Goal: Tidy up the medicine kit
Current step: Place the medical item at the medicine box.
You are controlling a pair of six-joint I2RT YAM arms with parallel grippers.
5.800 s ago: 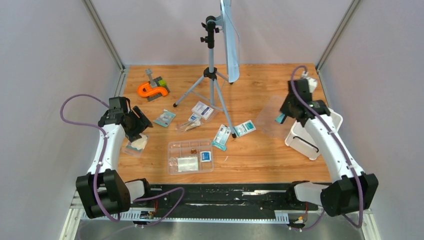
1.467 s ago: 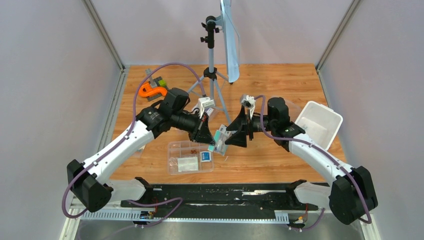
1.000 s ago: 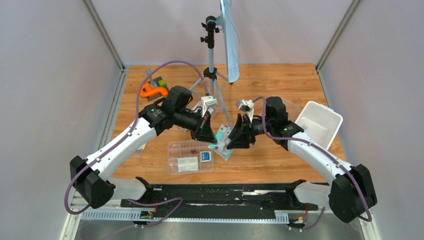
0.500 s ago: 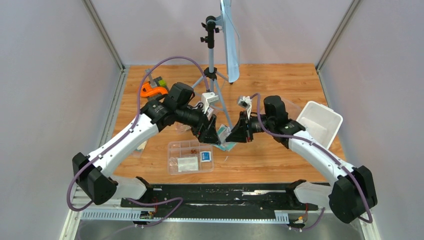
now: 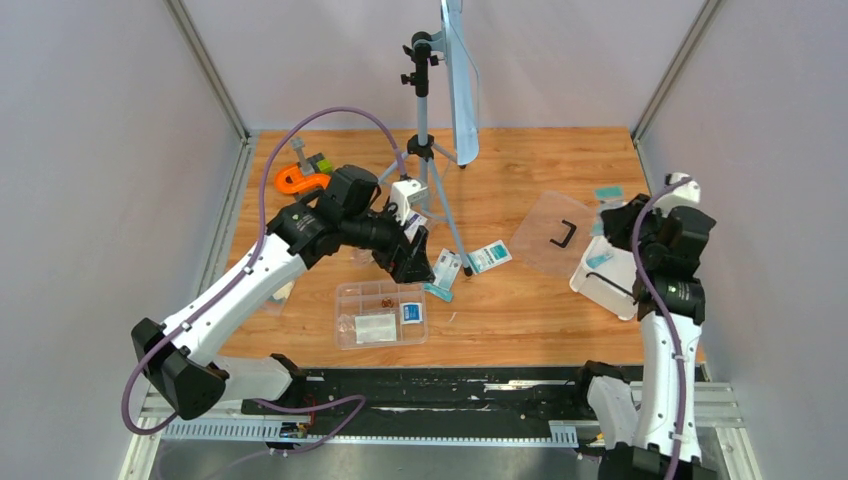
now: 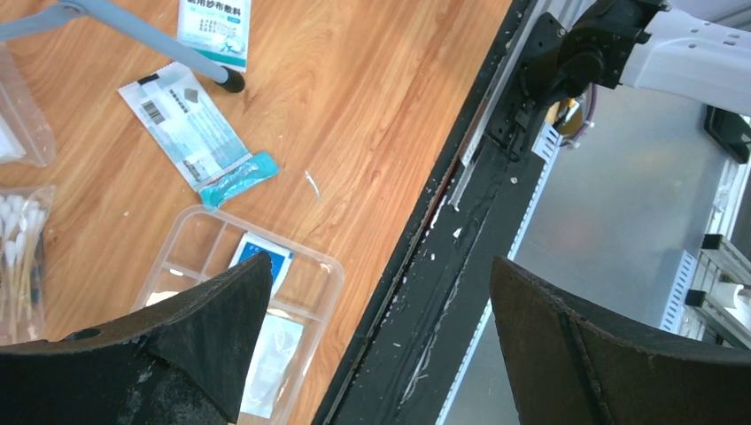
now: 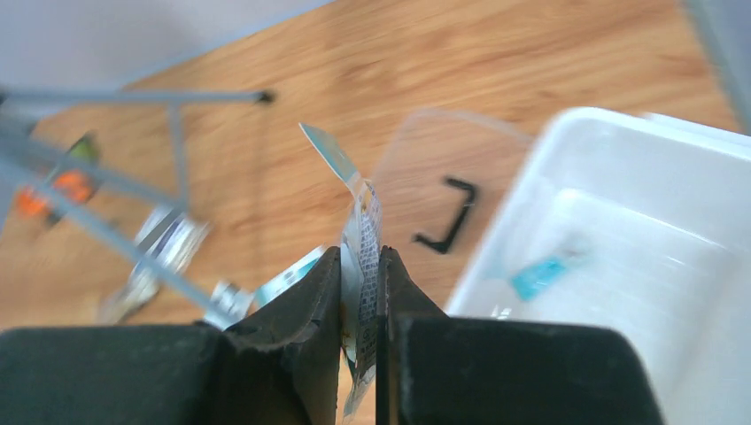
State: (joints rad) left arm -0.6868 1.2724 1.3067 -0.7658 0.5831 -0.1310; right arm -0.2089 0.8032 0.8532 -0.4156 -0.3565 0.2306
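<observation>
My right gripper (image 7: 360, 266) is shut on a thin white packet (image 7: 363, 217) with a teal end, held on edge in the air. In the top view this right gripper (image 5: 615, 212) hangs by the white tub (image 5: 640, 285), which holds a teal packet (image 7: 540, 276). The clear lid (image 5: 540, 240) with its black handle (image 7: 447, 217) lies left of the tub. My left gripper (image 6: 381, 292) is open and holds nothing, above the clear divided tray (image 6: 332, 270). In the top view the left gripper (image 5: 415, 258) sits just behind the tray (image 5: 345, 290). Two white-and-teal packets (image 5: 445, 270) (image 5: 488, 256) lie beside it.
A tripod (image 5: 425, 150) stands mid-table, one leg (image 6: 150, 40) running past the packets. The orange-and-grey tool (image 5: 303, 178) lies at the back left. A bag of cotton swabs (image 6: 18, 239) lies behind the tray. The black table edge (image 6: 478, 230) runs close by.
The left gripper has opened wide and pulled back a little. The right gripper shut on a packet at mid-table, then swung it far right, up beside the tub.
</observation>
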